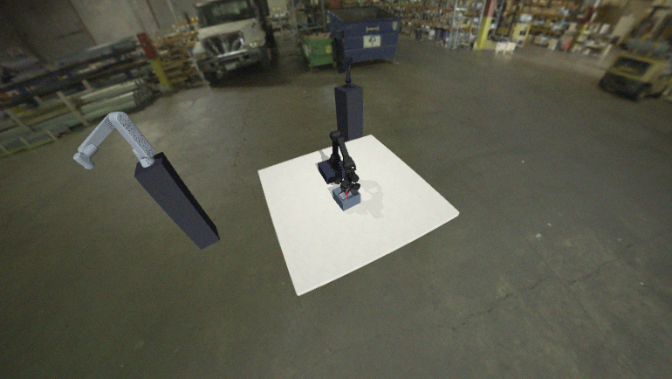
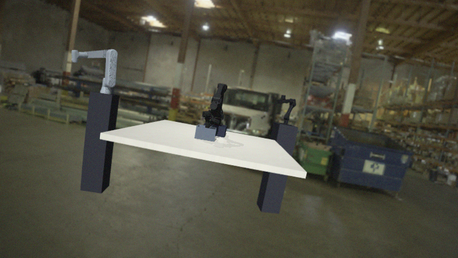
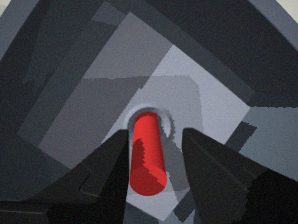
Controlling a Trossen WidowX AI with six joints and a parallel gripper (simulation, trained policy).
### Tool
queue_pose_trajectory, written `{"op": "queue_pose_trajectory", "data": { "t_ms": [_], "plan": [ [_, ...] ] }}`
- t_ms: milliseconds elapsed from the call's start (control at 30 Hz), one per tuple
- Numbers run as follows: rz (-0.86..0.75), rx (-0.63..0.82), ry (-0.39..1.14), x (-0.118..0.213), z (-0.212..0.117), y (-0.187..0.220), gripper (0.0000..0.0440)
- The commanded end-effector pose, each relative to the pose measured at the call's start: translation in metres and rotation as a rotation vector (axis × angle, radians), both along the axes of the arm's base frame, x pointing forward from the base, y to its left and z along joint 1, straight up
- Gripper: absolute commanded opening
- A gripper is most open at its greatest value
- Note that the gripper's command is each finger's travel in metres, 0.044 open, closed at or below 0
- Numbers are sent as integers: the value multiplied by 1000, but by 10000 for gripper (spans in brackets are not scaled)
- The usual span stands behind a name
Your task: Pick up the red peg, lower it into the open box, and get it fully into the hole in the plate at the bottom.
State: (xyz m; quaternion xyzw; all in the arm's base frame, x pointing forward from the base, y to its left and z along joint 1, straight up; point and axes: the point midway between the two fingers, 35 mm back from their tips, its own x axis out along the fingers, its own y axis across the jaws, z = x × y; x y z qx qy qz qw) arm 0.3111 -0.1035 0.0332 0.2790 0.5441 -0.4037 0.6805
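The red peg (image 3: 148,165) (image 1: 346,193) stands with its lower end at the ringed hole (image 3: 149,107) in the grey plate (image 3: 215,85) on the box floor. It looks slightly tilted; how deep it sits cannot be told. My gripper (image 3: 155,138) (image 1: 347,189) is partly open around the peg. The peg is near or against the left finger in the wrist view, with a gap to the right finger. The blue-grey open box (image 1: 351,203) (image 2: 204,133) surrounds the peg and fingertips. In the exterior view, the box wall hides the peg.
The box stands on the white table (image 1: 301,254) (image 2: 150,134), just in front of the arm's dark base (image 1: 326,173). The box walls rise close around the gripper. A pale arm on a pillar (image 1: 176,202) and a dark arm on another pillar (image 1: 349,113) stand off the table.
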Motion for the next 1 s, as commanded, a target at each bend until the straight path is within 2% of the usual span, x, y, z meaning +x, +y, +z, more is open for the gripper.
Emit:
{"op": "queue_pose_trajectory", "data": {
  "t_ms": [0,33,167,533,967],
  "plan": [
    [16,3,27,1,-8,-2,152],
    [19,1,29,3,-9,-4,155],
    [31,-14,21,14,-7,-13,247],
    [61,-64,-4,42,1,-39,440],
    [27,-158,-101,67,24,-78,440]
  ]
}}
